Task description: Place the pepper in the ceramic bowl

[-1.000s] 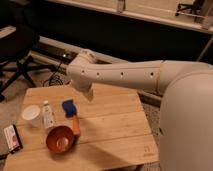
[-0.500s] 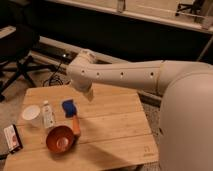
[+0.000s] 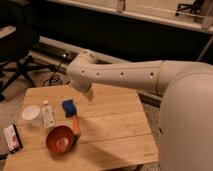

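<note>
Hovering over the table (image 3: 115, 120) with jaws spread, gripper (image 3: 90, 94) should descend toward 7 o'clock, straddling the pepper (image 3: 76, 124) across its narrow width, clear of the neighbouring ceramic bowl (image 3: 60, 140).

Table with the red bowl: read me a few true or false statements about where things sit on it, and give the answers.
1. The pepper lies inside the bowl. False: it lies on the table, right beside the bowl's rim.
2. The blue block sits just beyond the pepper, farther from the camera. True.
3. The pincer grips the bottle. False: it hangs above the table past the blue block and holds nothing, while the bottle stands on the table.
4. The bottle stands between the white cup and the blue block. True.
</note>
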Controlling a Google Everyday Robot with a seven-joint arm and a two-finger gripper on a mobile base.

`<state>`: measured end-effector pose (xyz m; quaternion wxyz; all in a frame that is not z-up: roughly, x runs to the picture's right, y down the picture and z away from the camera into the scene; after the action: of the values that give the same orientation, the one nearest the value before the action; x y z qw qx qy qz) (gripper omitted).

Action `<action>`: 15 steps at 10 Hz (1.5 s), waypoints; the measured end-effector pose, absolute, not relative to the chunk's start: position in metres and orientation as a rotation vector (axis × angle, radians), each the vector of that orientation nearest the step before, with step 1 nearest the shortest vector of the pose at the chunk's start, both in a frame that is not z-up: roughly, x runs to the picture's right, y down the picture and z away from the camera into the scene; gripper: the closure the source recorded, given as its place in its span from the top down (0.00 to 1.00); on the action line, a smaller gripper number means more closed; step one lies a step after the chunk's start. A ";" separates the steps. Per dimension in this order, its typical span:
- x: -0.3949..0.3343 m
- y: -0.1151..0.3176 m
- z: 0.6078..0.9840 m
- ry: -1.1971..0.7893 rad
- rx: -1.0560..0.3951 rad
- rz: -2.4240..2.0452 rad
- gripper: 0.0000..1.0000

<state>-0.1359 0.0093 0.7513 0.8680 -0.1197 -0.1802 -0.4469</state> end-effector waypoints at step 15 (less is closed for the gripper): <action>-0.135 0.029 0.766 -0.276 -0.136 -1.486 0.80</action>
<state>-0.1346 0.0287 0.7658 0.7258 -0.0619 -0.1250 -0.6736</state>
